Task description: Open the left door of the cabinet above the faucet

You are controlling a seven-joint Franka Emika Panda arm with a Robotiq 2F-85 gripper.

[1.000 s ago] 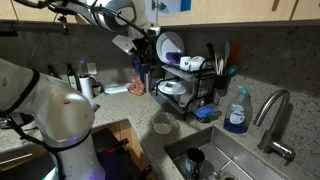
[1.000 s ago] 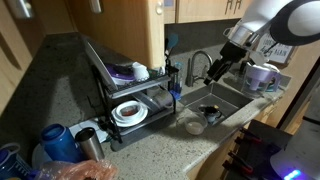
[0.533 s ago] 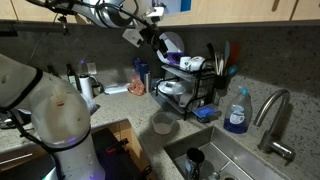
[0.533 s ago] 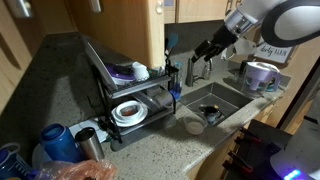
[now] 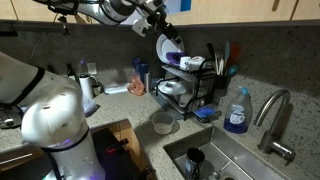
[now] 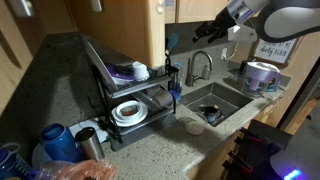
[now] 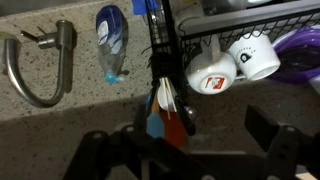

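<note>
Approach step: the gripper [image 6: 199, 37], jaws apparently spread wide, hangs high in front of the dish rack, to the left of the faucet [image 6: 198, 66], and next must hook the closed left door [image 5: 240, 8] overhead.

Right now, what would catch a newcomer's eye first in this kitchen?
A big white robot arm looms in the foreground, its gripper up high near the wooden cabinet. Below, a black dish rack holds plates and mugs on the counter; a blue soap bottle stands beside the tall metal faucet at the sink.
</note>
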